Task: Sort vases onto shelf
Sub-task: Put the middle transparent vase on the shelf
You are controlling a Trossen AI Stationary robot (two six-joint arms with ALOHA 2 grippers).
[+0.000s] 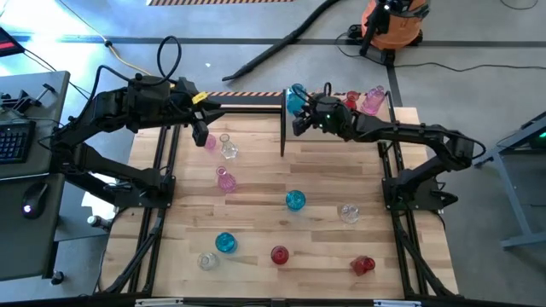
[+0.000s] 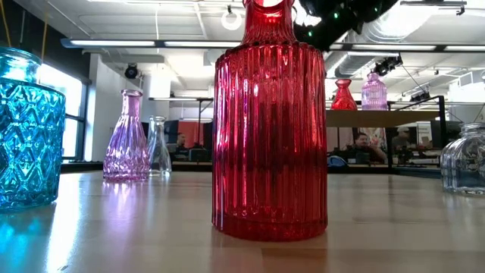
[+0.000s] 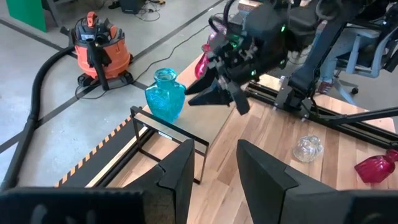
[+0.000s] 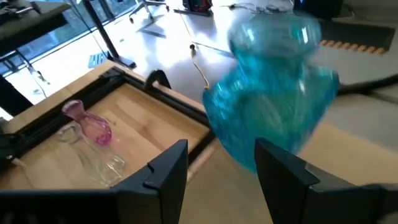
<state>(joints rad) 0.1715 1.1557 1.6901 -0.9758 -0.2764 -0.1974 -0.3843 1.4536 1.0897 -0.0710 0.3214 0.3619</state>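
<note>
A blue vase [image 1: 295,99] stood placed at the shelf [image 1: 341,119] end — right gripper [image 1: 300,124], jaws spread, was to be withdrawn next.

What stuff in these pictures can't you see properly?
1. Tall ribbed red glass vase, low view: its mouth runs off the picture's top.
2. Round blue glass vase on the shelf, right wrist view: blurred; whether the right gripper touches it is unclear.
3. Blue patterned vase, low view: cut by the side edge.
4. Left gripper, high view: small, but it does not grip the pink vase beside it.
</note>
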